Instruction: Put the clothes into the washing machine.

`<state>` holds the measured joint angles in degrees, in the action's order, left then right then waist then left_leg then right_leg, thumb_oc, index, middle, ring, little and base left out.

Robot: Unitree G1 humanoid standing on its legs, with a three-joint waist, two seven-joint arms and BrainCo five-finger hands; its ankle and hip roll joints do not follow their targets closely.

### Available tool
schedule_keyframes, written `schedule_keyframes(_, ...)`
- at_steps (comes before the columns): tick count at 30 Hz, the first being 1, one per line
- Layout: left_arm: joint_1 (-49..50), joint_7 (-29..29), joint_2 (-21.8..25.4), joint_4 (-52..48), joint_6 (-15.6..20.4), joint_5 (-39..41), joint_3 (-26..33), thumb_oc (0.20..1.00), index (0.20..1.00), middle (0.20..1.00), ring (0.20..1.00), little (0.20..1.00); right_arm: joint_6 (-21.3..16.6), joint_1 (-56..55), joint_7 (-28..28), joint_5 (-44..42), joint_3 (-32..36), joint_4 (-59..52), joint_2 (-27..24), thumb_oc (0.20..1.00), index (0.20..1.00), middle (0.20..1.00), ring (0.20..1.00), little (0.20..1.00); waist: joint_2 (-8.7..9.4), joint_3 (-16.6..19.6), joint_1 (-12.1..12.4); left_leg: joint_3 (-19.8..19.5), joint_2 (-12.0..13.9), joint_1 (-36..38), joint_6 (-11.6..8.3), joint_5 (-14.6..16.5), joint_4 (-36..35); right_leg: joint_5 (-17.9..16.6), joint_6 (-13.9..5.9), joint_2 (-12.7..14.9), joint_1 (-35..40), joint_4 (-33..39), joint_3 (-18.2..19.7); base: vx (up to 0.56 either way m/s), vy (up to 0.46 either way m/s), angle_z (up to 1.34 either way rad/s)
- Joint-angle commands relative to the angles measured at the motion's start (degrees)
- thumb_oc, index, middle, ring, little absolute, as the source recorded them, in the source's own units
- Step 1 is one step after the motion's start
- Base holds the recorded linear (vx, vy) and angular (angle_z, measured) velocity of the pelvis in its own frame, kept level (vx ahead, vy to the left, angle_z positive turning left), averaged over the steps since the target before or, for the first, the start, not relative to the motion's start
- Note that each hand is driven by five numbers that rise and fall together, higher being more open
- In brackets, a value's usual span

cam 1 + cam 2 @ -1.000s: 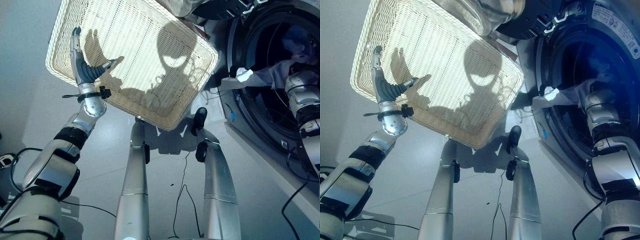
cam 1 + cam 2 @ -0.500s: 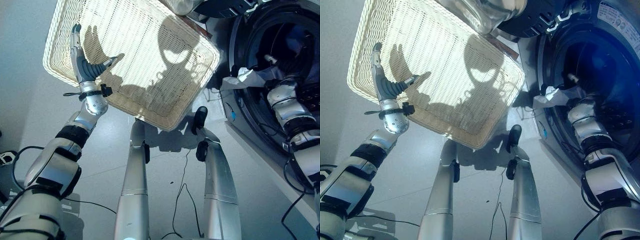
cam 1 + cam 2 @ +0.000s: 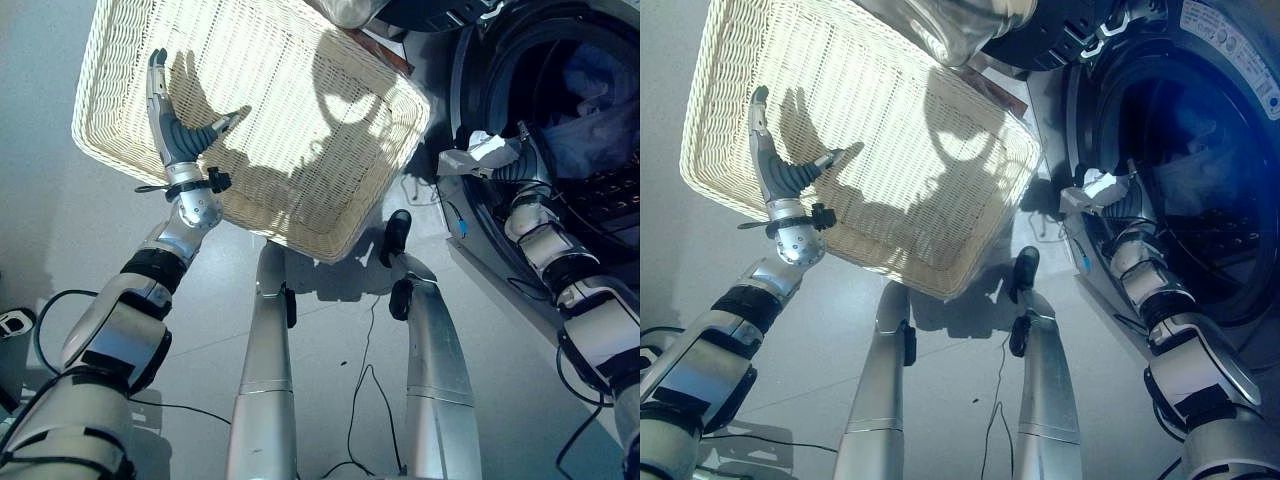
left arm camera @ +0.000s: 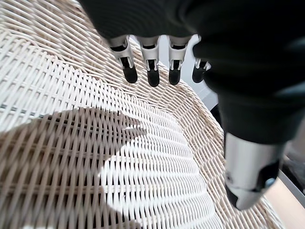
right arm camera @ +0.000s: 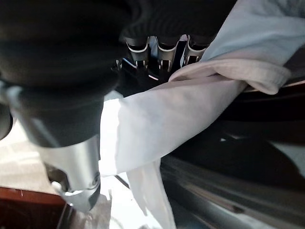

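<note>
My right hand (image 5: 143, 55) is at the rim of the washing machine (image 3: 1200, 60), fingers spread open at the white cloth (image 5: 171, 114), which drapes across the lip of the door opening with one end hanging outside and the other running toward the drum. More clothes (image 3: 600, 110), bluish and pale, already lie inside the drum. My left hand (image 3: 175, 125) is open, fingers straight and thumb spread, held over the wicker basket (image 3: 730, 180), touching nothing; the basket bottom under it looks bare. The main risk I see is the white cloth staying on the rim: if I leave it here, the hanging end could pull it back out onto the floor, or it could sit across the seal and get trapped when the door closes. My right hand is not closed on the cloth, so the fabric could slide free before I push it deep enough. The cloth could also catch on the rim while I push it in. My arm is close to the door frame, so a careless reach could knock it. As for writing, there is a label with print at the upper corner of the machine's front panel in the right eye view, but it is too small for me to read
</note>
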<state>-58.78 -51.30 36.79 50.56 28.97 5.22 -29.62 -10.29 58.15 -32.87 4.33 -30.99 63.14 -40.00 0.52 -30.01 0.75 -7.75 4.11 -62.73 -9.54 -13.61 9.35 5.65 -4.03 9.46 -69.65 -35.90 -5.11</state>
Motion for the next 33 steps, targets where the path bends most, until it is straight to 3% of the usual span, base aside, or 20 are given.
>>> schedule_keyframes(1, -3.32, -2.02, -2.74, 1.87, 1.57, -2.05, 4.5, 1.0, 1.0, 1.0, 1.0, 1.0, 5.13, 1.41, 1.28, 2.18, -4.78, 2.08, 0.13, 1.0, 1.0, 1.0, 1.0, 1.0, -1.77, 0.22, 0.04, 5.3, -5.46, 0.75, 5.23, 9.28, 8.75, -9.49, -2.13, -5.71, 5.46, 13.92, -1.96, 0.0, 0.0, 0.0)
schedule_keyframes(6, -3.29, -2.27, -4.27, 1.82, 1.45, -2.78, 4.52, 1.0, 1.0, 1.0, 1.0, 1.0, 12.11, 4.6, -1.44, 2.25, -4.79, 5.23, 0.84, 1.0, 1.0, 1.0, 1.0, 1.0, -2.61, 0.22, 0.64, 5.34, -5.62, 0.91, 5.24, 9.02, 8.61, -9.79, -2.19, -5.49, 5.62, 14.16, -1.99, 0.0, 0.0, 0.0)
schedule_keyframes(14, -4.17, -1.72, -5.04, 1.27, 0.68, -2.61, 4.41, 1.0, 1.0, 1.0, 1.0, 1.0, 17.45, 9.92, -0.19, 6.3, -6.99, 6.21, 0.92, 1.0, 1.0, 1.0, 1.0, 1.0, -3.3, 0.22, 1.44, 5.09, -5.99, 0.57, 5.29, 8.56, 8.2, -9.98, -2.12, -5.24, 5.31, 14.34, -2.32, 0.0, 0.0, 0.0)
schedule_keyframes(16, -4.32, -1.71, -5.31, 1.24, 0.53, -2.72, 4.36, 1.0, 1.0, 1.0, 1.0, 1.0, 18.57, 10.54, 0.02, 7.41, -7.44, 6.44, 1.09, 0.539, 0.539, 0.539, 0.539, 0.539, -3.35, 0.22, 1.52, 4.96, -6.1, 0.59, 5.35, 8.45, 8.03, -10.07, -2.1, -5.28, 5.26, 14.4, -2.34, 0.0, 0.0, 0.0)
schedule_keyframes(17, -4.37, -1.73, -5.52, 1.24, 0.49, -2.9, 4.36, 1.0, 1.0, 1.0, 1.0, 1.0, 19.56, 10.98, 0.29, 9.09, -7.74, 6.63, 1.27, 0.2, 0.2, 0.2, 0.2, 0.2, -3.41, 0.22, 1.59, 4.91, -6.14, 0.52, 5.35, 8.42, 8.01, -10.1, -2.12, -5.26, 5.2, 14.44, -2.32, 0.0, 0.0, 0.0)
schedule_keyframes(23, -4.43, -2.07, -6.02, 1.39, 0.68, -2.77, 4.0, 1.0, 1.0, 1.0, 1.0, 1.0, 23.18, 11.94, 0.63, 14.22, -10.46, 7.15, 1.96, 0.2, 0.2, 0.2, 0.2, 0.2, -3.62, 0.22, 1.79, 4.87, -6.27, 0.48, 5.44, 8.13, 7.91, -10.16, -1.93, -5.26, 5.15, 14.38, -2.43, 0.0, 0.0, 0.0)
schedule_keyframes(33, -4.08, -2.23, -5.96, 1.18, 1.18, -2.79, 4.38, 1.0, 1.0, 1.0, 1.0, 1.0, 24.71, 11.88, 0.08, 17.01, -11.39, 7.19, 2.19, 0.2, 0.2, 0.2, 0.2, 0.2, -3.71, 0.22, 1.92, 4.87, -6.39, 0.06, 5.53, 7.95, 8.05, -10.09, -1.79, -5.43, 4.93, 14.27, -2.39, 0.0, 0.0, 0.0)
